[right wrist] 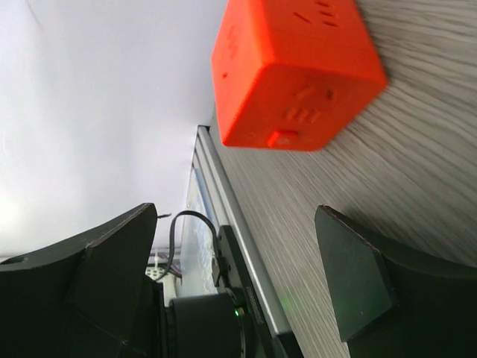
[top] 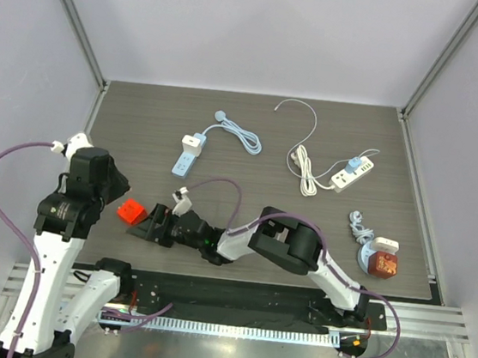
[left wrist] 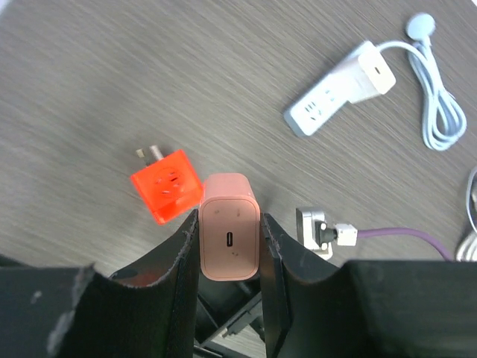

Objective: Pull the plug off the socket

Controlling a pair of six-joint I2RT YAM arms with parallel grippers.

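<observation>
An orange cube socket (top: pixel 130 211) lies on the dark wood table, with its metal prongs showing in the left wrist view (left wrist: pixel 167 185). My left gripper (left wrist: pixel 229 224) is shut on a pink plug (left wrist: pixel 229 237) and holds it well above the table, apart from the socket. In the top view the left gripper (top: pixel 115 189) sits up and left of the socket, and the plug is hidden under the wrist. My right gripper (top: pixel 149 223) lies low on the table just right of the socket, open and empty. In the right wrist view (right wrist: pixel 238 276) the socket (right wrist: pixel 294 71) sits ahead of the fingers.
A blue power strip with a white charger (top: pixel 188 154) and coiled cable (top: pixel 240 134) lies mid-table. A white power strip (top: pixel 353 175) with cord lies at the right. A round holder with a brown cube (top: pixel 379 261) sits near the right edge. A metal rail (top: pixel 233 304) runs along the front.
</observation>
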